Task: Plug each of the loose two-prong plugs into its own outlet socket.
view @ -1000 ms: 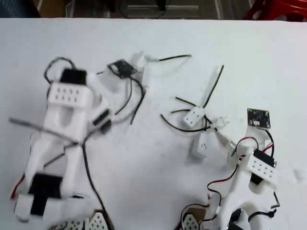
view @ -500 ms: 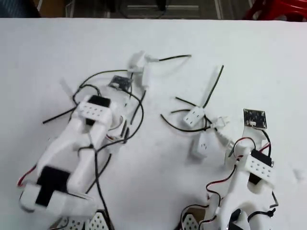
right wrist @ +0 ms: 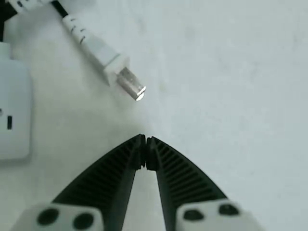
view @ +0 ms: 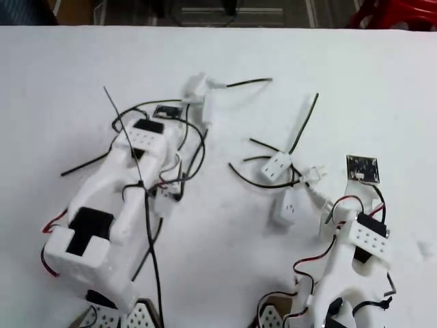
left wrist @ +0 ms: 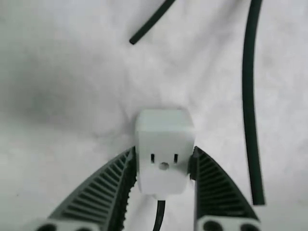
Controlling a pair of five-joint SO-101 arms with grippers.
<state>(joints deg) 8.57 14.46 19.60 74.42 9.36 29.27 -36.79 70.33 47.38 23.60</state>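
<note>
Left wrist view, outlet socket (left wrist: 163,144) gripped between left jaws

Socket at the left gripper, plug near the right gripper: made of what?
Outlet socket: probably moulded white plastic, matte, edges softly rounded. Plug: white plastic body by the look; prongs seem bare metal, given the bright glint.

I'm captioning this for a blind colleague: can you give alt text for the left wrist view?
The left gripper grips a white outlet socket by its sides, the socket's two slots facing the camera. Behind it is the white table with two black cables on it.
</note>
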